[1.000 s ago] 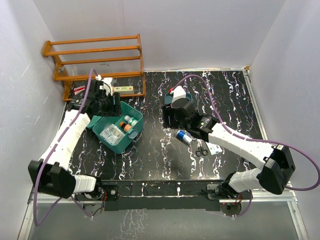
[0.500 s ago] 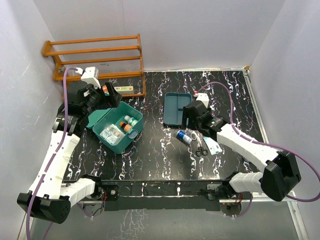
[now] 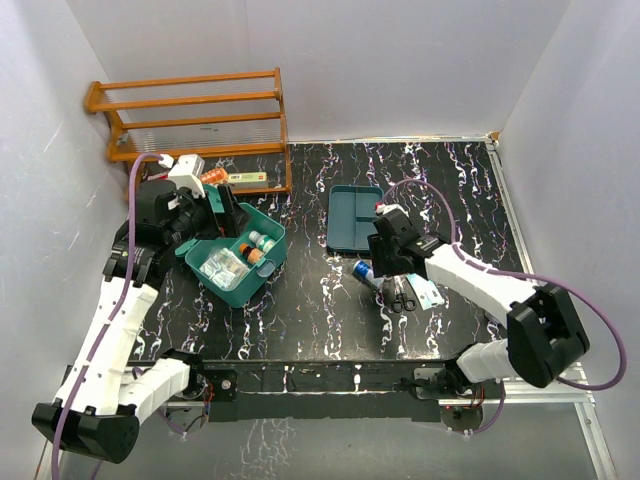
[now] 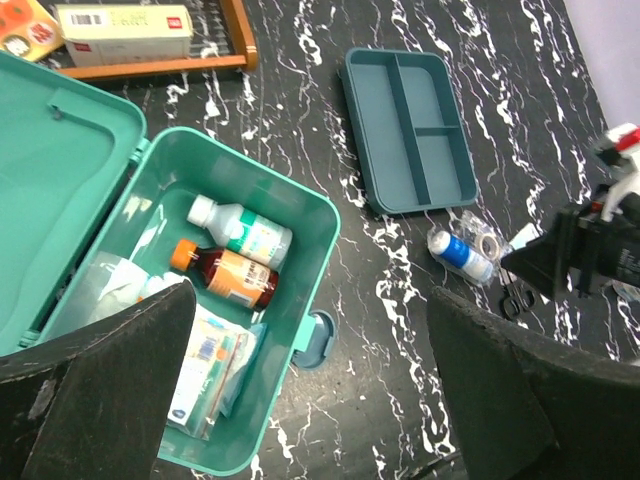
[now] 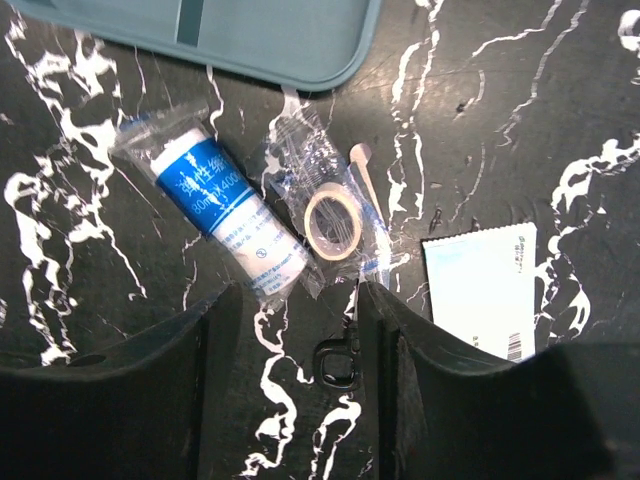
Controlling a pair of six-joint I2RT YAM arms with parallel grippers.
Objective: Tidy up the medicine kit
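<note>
the medicine kit (image 3: 262,270) sits on the left part of the black marbled surface (image 3: 310,315), just in front of the wooden rack (image 3: 190,120). it is turned at an angle, with its lid (image 4: 55,200) standing open toward the rack. inside lie a white bottle with a teal label (image 4: 242,230), a brown bottle with an orange cap (image 4: 228,278) right beside it, and some flat clear packets (image 4: 205,372) nearer the front wall. the latch (image 4: 316,338) hangs at the front edge. the left hand (image 4: 310,300) hovers over the open kit, its two fingers spread wide and gripping nothing. on the rack's lowest shelf rest a long white box (image 4: 125,20) and an orange packet (image 4: 18,25).

to the right of the kit, well apart from it, the darker teal divided tray (image 4: 410,130) lies flat on the surface. just in front of the tray's near corner is a cluster of loose items. these are a blue-and-white bandage roll (image 5: 228,215) in clear wrap, a tape roll (image 5: 335,222) in a clear bag beside it, a white sachet (image 5: 480,285) and the black handle of a pair of scissors (image 5: 340,362). the right hand (image 5: 295,300) is low over this cluster, fingers parted and clamping nothing, with the bandage roll's end just by one finger. whether the hand touches anything i cannot tell.
</note>
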